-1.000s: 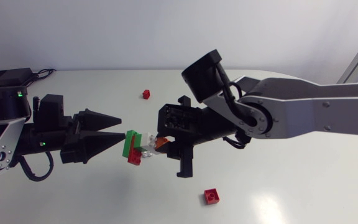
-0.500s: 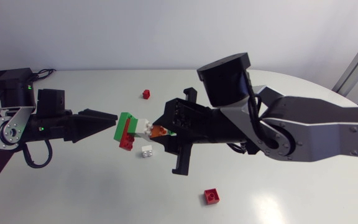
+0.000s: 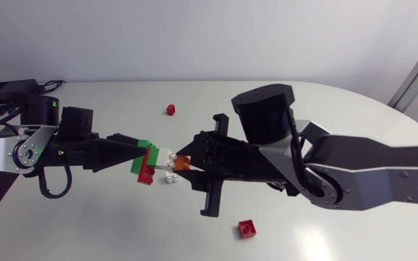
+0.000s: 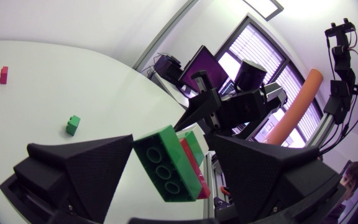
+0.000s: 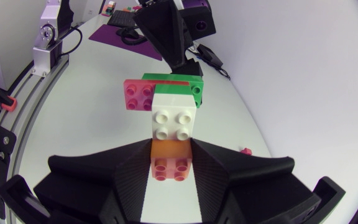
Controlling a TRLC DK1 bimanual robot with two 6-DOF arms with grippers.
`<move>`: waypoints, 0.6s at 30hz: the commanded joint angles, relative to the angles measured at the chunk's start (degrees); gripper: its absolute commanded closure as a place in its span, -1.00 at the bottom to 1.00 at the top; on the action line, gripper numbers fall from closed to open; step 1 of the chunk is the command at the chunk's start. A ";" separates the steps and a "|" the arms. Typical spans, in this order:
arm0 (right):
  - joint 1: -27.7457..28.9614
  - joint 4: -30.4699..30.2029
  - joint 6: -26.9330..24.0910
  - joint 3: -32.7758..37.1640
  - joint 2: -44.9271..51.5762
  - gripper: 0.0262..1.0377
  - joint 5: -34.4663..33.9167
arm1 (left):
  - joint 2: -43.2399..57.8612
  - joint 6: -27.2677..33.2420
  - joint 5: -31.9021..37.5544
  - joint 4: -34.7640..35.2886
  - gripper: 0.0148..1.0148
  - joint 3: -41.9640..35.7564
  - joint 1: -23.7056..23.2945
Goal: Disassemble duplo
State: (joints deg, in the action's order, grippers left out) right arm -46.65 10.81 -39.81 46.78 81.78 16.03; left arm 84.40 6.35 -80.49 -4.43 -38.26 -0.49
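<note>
A block stack (image 3: 158,161) hangs above the tabletop (image 3: 107,217), lying lengthwise between two pincers. The left pincer (image 3: 138,151) is open at its green end. The right pincer (image 3: 187,165) grasps its orange end, whose sides are hidden.

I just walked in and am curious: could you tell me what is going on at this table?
The right arm holds one Duplo stack above the table. The left claw is open at the green brick at one end, the right claw is shut on the orange brick at the other, with a red brick and a white brick joined between. A loose red brick lies on the table.
</note>
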 commanded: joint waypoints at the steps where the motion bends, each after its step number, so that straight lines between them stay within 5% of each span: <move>1: -0.72 1.94 0.88 -1.61 -1.27 0.49 -0.21 | 0.33 -0.81 -1.25 0.82 -0.76 -0.06 1.11; 6: -0.81 4.05 0.70 -1.87 -0.92 0.49 -1.71 | -0.29 -0.46 -1.43 1.00 -0.73 0.47 2.60; 18: -1.86 5.45 -0.44 -2.84 -0.22 0.49 -3.29 | -0.55 1.65 -1.43 1.00 0.12 1.08 4.01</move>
State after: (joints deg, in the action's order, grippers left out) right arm -47.70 15.57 -40.07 45.69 81.58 13.04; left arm 84.38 6.61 -80.90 -3.62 -38.15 3.03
